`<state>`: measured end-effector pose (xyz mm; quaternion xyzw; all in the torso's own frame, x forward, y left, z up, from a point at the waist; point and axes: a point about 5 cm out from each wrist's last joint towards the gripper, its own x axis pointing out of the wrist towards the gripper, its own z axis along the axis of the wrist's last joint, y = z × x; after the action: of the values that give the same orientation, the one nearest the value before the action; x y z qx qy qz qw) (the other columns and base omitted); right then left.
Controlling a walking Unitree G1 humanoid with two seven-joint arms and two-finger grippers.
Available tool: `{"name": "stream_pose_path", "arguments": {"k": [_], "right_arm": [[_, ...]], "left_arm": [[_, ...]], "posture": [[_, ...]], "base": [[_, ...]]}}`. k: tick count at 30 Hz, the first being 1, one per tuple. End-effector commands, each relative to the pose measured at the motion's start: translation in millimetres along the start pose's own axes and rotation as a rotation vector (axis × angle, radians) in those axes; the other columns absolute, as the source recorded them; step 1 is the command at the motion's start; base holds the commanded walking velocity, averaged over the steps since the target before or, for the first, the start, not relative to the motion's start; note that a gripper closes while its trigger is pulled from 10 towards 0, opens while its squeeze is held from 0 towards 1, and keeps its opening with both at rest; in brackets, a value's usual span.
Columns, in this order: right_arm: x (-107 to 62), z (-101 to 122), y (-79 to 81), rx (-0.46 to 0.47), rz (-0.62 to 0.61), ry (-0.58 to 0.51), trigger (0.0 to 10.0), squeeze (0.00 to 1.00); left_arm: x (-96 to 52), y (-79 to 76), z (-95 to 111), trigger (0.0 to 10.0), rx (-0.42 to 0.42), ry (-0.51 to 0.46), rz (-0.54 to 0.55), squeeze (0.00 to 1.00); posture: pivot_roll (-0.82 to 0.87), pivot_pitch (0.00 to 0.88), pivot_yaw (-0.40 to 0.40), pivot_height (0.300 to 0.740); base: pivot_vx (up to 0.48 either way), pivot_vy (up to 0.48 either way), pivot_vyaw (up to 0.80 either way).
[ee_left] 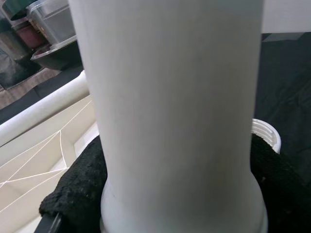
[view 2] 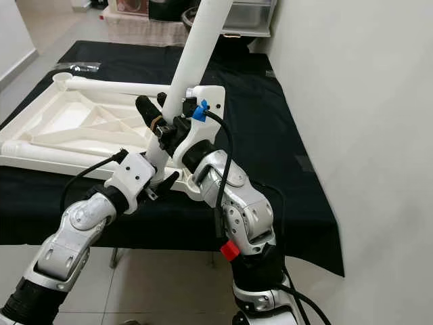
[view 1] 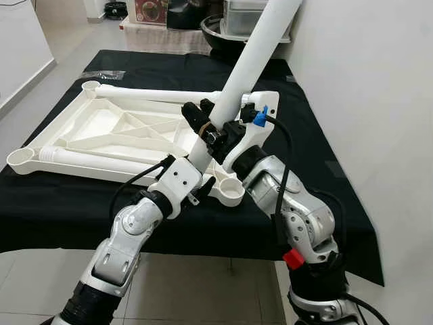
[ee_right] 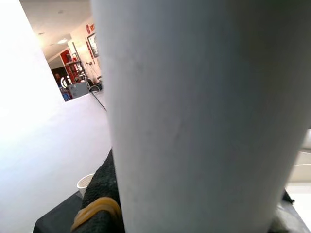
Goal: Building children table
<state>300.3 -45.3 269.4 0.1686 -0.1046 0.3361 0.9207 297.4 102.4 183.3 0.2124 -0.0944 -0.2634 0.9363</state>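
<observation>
A white plastic table top point(view 1: 122, 128) lies upside down on a black-covered table point(view 1: 61, 203), with two white legs lying along its far and near sides. A third white tube leg point(view 1: 254, 61) stands tilted up and to the right above the near right corner socket point(view 1: 231, 191). My left gripper point(view 1: 203, 157) is shut on the leg's lower end. Just above it, my right gripper point(view 1: 215, 125) is shut on the same leg. In the left wrist view, black padded fingers point(ee_left: 73, 189) flank the leg point(ee_left: 170, 97). A finger point(ee_right: 97, 208) with a yellow band presses against the leg point(ee_right: 204, 111).
A white wall point(view 1: 379, 88) runs close along the right side of the table. Behind the table stand a dark bowl point(view 1: 220, 30) and stacked containers point(view 1: 243, 13). A strip of clear tape lies at the far left corner. Tiled floor lies below the near edge.
</observation>
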Motion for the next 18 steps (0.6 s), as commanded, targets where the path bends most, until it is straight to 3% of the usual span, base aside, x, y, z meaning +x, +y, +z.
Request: {"name": "stream_pose_path", "arguments": {"k": [1, 9, 10, 13, 14, 17, 18], "right_arm": [[-1.0, 1.6, 0.4, -0.028, -0.002, -0.007, 10.0, 0.0], [-1.5, 1.9, -3.1, -0.049, -0.012, -0.015, 10.0, 0.0], [-1.8, 1.6, -3.9, -0.053, -0.011, -0.016, 10.0, 0.04], [-2.3, 1.1, -4.8, -0.061, -0.009, -0.018, 10.0, 0.04], [-2.5, 0.5, -4.8, -0.061, 0.006, -0.019, 10.0, 1.0], [-2.8, -0.8, -4.8, -0.05, 0.035, -0.02, 10.0, 1.0], [-3.6, -0.2, -7.2, -0.049, 0.051, -0.02, 10.0, 0.0]], "left_arm": [[-1.2, -7.8, -3.0, 0.0, -0.006, 0.0, -0.029, 0.0], [-2.6, -7.8, -7.0, 0.0, 0.026, 0.017, -0.02, 0.0], [-2.8, -7.3, -7.4, 10.0, 0.024, 0.022, -0.019, 0.0], [-2.9, -6.7, -7.4, 10.0, 0.019, 0.024, -0.017, 0.0], [-3.8, -7.1, -6.4, 10.0, -0.001, 0.017, -0.027, 0.0], [-5.9, -8.4, -4.8, 10.0, -0.028, 0.004, -0.053, 0.0], [-9.4, -11.5, -4.6, 10.0, -0.037, -0.004, -0.101, 0.0]], "posture": [[0.1, 0.042, -0.062, 0.74], [0.09, 0.041, -0.061, 0.74], [0.09, 0.041, -0.062, 0.74], [0.09, 0.041, -0.062, 0.74], [0.09, 0.041, -0.06, 0.74], [0.09, 0.04, -0.062, 0.74], [0.1, 0.042, -0.065, 0.74]], "base": [[0.0, 0.0, 0.0], [0.0, 0.0, 0.0], [0.0, 0.0, 0.0], [0.0, 0.0, 0.0], [0.0, 0.0, 0.0], [0.0, 0.0, 0.0], [0.0, 0.0, 0.0]]}}
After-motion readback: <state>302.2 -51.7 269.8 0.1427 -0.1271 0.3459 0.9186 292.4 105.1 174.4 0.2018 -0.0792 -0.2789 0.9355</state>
